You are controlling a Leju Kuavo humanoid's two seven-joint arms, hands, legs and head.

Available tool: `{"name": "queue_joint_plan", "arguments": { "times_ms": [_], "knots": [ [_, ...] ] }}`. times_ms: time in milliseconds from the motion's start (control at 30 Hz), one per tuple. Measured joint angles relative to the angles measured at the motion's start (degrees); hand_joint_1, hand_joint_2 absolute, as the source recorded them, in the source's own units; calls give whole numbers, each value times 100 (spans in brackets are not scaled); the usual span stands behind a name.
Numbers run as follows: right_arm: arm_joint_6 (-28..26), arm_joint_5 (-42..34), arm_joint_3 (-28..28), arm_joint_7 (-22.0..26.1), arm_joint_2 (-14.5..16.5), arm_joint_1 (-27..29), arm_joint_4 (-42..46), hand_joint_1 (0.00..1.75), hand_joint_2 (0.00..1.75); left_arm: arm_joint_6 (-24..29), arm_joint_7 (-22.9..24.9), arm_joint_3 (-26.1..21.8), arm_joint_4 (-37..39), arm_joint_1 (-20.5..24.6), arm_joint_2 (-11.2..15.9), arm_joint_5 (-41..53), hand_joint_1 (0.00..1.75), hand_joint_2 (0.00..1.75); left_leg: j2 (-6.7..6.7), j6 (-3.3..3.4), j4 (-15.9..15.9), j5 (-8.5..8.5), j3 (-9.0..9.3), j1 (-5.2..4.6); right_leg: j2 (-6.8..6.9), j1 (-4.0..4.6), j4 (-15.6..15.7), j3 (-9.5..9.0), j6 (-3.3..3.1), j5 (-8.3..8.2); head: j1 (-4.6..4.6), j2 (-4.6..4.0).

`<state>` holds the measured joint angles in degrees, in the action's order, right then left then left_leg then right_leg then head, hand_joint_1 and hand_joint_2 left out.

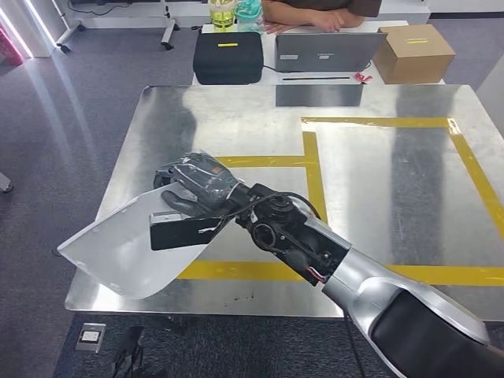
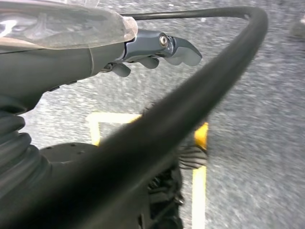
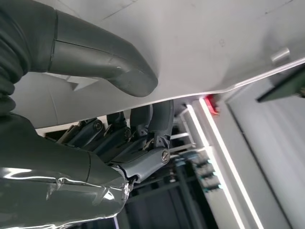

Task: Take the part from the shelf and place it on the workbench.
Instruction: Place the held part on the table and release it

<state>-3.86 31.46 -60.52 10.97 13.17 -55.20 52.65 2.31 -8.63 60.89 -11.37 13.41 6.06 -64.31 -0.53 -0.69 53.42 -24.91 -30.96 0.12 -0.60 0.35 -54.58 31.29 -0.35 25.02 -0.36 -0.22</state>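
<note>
One hand (image 1: 196,189) is seen in the head view, the right one, reached out over the near left part of the metal surface (image 1: 250,118); a flat, pale grey part (image 1: 127,244) with a curved edge is held in it. The part is kept above the front left corner of the surface, tilted, with its far end hanging past the edge. Yellow tape lines (image 1: 312,161) are laid on the surface to the right of the hand. Behind the surface a black case (image 1: 228,57), a grey laptop (image 1: 324,51) and a cardboard box (image 1: 414,53) are set on a second table, where a person's arms (image 1: 309,16) are rested. In the left wrist view the left hand (image 2: 158,50) is seen over grey carpet (image 2: 251,119), its fingers nearly straight with nothing between them, and a black cable (image 2: 201,95) is passed across the picture. In the right wrist view the thumb (image 3: 118,71) is pressed on one face of the part (image 3: 216,43) and the dark fingers (image 3: 151,129) are curled under it.
</note>
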Motion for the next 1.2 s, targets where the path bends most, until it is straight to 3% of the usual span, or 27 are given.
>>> {"name": "queue_joint_plan", "arguments": {
  "times_ms": [333,1200],
  "knots": [
    [-66,135,141,-448,-384,-235,-1431,175,175,-208,-262,-24,0,316,-5,-127,0,175,-1,0,10,1,1,-9,-6,-11,4,-3,9,-12,16,0],
    [-75,113,560,-572,-855,-328,-2313,175,175,-21,-481,-52,0,373,3,73,0,175,4,1,12,1,1,-13,-13,-16,4,0,11,-12,7,0]
  ]
}}
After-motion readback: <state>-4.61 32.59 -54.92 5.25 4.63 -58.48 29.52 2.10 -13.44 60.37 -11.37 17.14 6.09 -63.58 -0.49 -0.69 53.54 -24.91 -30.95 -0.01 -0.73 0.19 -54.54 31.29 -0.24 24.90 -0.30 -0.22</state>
